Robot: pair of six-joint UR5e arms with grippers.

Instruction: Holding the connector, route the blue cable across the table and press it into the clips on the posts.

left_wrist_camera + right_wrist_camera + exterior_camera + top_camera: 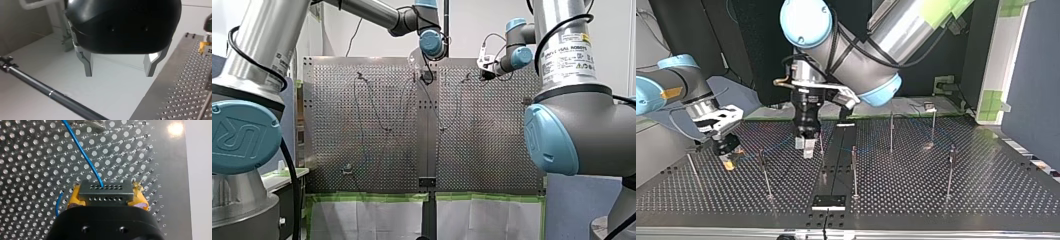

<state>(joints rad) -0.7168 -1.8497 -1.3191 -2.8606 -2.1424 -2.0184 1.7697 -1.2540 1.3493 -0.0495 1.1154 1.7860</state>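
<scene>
Right wrist view gives the clearest read: my right arm's fingers, yellow-padded, are clamped on the two ends of the dark connector, which sits crosswise between them above the table. The blue cable leaves the connector's front face and runs ahead over the perforated plate toward a metal fitting. A short bend of it also shows beside one pad. Gripping the connector by its ends likely leaves the cable free to trail and be steered.

In the front view these fingers work at the far side, right of the middle seam. My left arm's fingers hang apart and empty near the table's far edge by that seam, probably parked clear of the cable's path.

The thin posts stand upright, well apart across the table. I cannot tell whether any clip holds the cable, but most of the routing looks done.
</scene>
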